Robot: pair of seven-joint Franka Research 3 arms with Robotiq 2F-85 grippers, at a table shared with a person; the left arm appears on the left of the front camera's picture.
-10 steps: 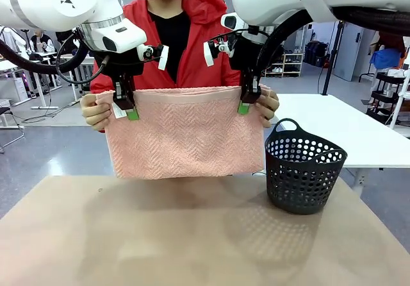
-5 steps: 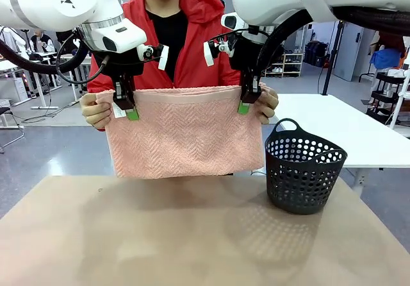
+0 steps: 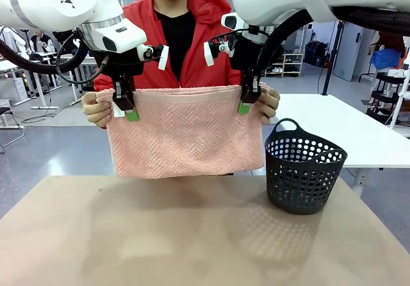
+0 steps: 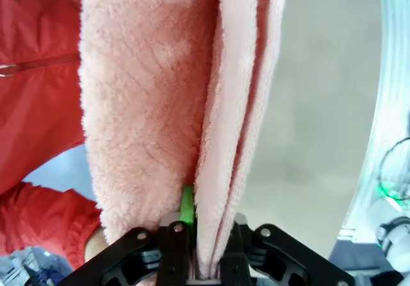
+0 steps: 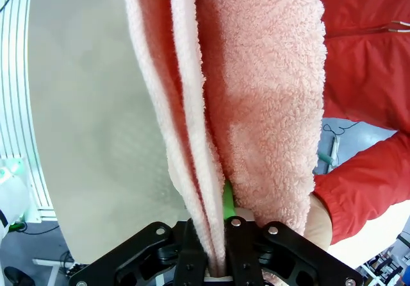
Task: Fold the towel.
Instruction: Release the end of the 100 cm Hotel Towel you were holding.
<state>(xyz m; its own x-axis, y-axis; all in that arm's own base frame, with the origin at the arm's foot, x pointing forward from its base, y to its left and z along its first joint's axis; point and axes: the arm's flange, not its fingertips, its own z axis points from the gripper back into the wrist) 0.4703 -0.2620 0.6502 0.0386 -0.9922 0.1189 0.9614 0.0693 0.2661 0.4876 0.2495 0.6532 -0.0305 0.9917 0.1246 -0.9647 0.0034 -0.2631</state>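
You see the fluffy salmon-pink towel (image 3: 186, 132), herringbone-woven and doubled, hanging as a flat rectangle below the jaws. The left gripper (image 3: 126, 109) and right gripper (image 3: 245, 104) each pinch its top hem.

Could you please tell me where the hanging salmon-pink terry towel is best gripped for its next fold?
Probably the two free bottom corners, approached from the sides. The salmon-pink terry towel hangs flat above the table, its top edge pinched by the left gripper and right gripper, so only the lower edge is unheld.
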